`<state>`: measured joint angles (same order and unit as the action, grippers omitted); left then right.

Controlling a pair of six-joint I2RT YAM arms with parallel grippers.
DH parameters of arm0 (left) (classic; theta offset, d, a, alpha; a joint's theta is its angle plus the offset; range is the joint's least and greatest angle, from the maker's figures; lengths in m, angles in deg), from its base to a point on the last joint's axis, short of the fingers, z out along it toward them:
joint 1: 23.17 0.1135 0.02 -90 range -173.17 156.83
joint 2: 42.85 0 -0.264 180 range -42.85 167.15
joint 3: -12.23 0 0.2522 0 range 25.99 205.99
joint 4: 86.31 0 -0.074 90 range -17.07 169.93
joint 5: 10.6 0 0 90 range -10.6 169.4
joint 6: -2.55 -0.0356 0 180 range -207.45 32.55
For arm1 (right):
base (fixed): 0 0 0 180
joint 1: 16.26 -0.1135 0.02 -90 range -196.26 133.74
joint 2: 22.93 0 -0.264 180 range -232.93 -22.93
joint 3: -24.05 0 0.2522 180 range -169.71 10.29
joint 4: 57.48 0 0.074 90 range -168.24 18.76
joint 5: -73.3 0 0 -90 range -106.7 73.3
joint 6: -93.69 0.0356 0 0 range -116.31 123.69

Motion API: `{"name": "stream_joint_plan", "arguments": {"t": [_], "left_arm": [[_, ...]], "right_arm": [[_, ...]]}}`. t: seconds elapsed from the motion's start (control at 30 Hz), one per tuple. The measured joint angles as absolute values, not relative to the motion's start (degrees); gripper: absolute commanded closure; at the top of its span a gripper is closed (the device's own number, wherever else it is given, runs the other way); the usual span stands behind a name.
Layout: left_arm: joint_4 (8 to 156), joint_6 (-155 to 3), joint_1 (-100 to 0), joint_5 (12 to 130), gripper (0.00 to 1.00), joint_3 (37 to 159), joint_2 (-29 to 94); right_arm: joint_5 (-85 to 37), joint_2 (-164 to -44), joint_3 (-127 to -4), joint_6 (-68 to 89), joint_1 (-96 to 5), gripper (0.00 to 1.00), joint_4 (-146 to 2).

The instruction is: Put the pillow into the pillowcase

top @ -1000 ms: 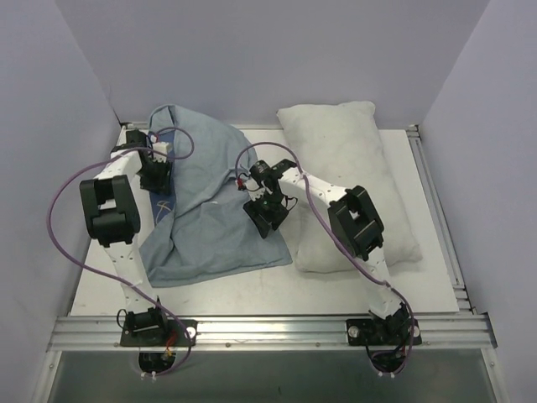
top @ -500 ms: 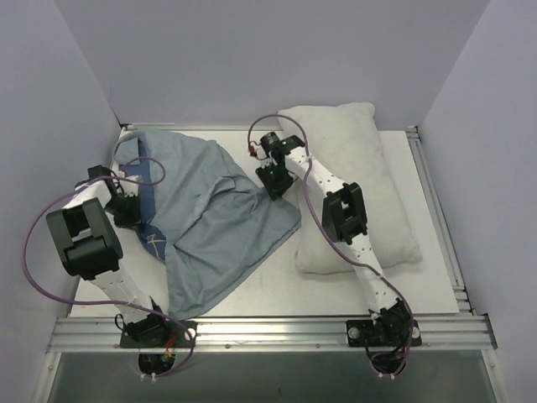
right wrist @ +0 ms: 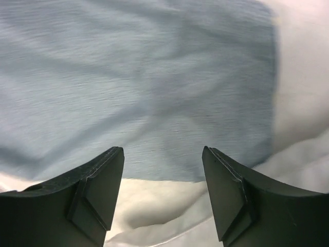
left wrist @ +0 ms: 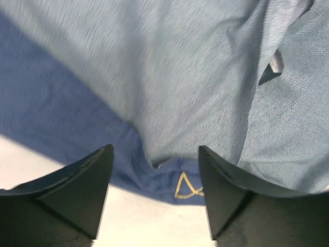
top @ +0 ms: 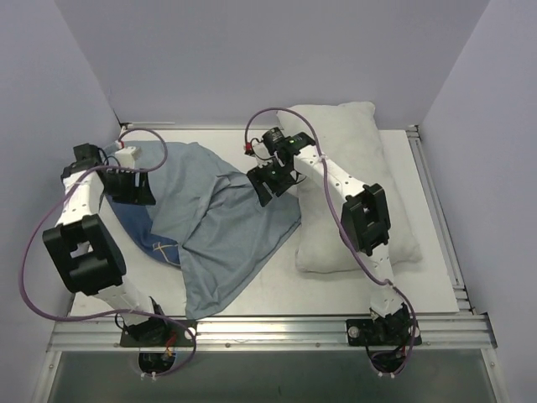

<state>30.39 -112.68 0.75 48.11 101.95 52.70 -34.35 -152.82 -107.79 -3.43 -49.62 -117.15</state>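
Observation:
The pillowcase lies limp at left centre, pale grey-blue side up, with a navy strip at its left edge. The white pillow lies on the right, its left edge touched by the case. My left gripper is open and empty above the case's left edge. In the left wrist view its jaws frame the navy hem with a cream outline. My right gripper is open and empty over the case's right edge. In the right wrist view it hovers where the case overlaps the pillow.
Grey walls close in the white table on the left, back and right. A metal rail runs along the near edge by the arm bases. Purple cables loop off both arms.
The pillowcase has been dragged and spread toward the near edge. My left arm rose and shifted slightly to the left. My right gripper moved from mid-table up to the pillow's left edge.

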Motion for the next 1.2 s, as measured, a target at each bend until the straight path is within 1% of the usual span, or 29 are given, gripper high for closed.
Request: {"name": "stream_joint_plan", "arguments": {"t": [0.07,0.13,0.2,0.27,0.4,0.57,0.83,1.07,1.13,1.2], "left_arm": [[31.48,-113.51,-2.38,48.96,0.33,103.63,53.96],[31.59,-114.78,-5.28,50.30,0.35,104.60,56.08],[31.02,-116.02,-7.32,51.61,0.36,104.77,58.36],[29.73,-117.31,-8.28,53.14,0.39,104.75,59.89],[26.98,-120.98,-8.67,56.61,0.41,104.07,59.89],[24.97,-125.55,-9.70,60.57,0.41,100.53,58.84],[23.72,-128.35,-11.47,65.46,0.49,99.02,59.06],[24.05,-128.44,-11.47,70.25,0.53,98.98,59.36],[24.16,-128.42,-11.47,71.41,0.56,98.98,59.82],[24.29,-128.35,-11.47,72.17,0.60,98.98,60.48]], "right_arm": [[-37.06,-151.35,-107.59,-2.62,-50.91,0.39,-117.35],[-39.66,-152.05,-108.32,-1.70,-51.98,0.39,-117.37],[-41.47,-154.39,-109.41,-0.78,-52.16,0.39,-117.57],[-42.28,-158.19,-111.42,-0.11,-51.74,0.39,-117.77],[-43.44,-164.49,-114.59,1.03,-50.98,0.40,-118.27],[-43.09,-165.56,-116.82,1.12,-49.86,0.41,-117.59],[-43.29,-166.08,-117.15,1.38,-49.29,0.42,-117.50],[-43.00,-166.08,-117.15,1.40,-49.27,0.43,-117.48],[-42.85,-166.08,-117.15,1.45,-49.23,0.43,-117.48],[-42.61,-166.10,-117.15,1.56,-49.12,0.44,-117.48]]}}
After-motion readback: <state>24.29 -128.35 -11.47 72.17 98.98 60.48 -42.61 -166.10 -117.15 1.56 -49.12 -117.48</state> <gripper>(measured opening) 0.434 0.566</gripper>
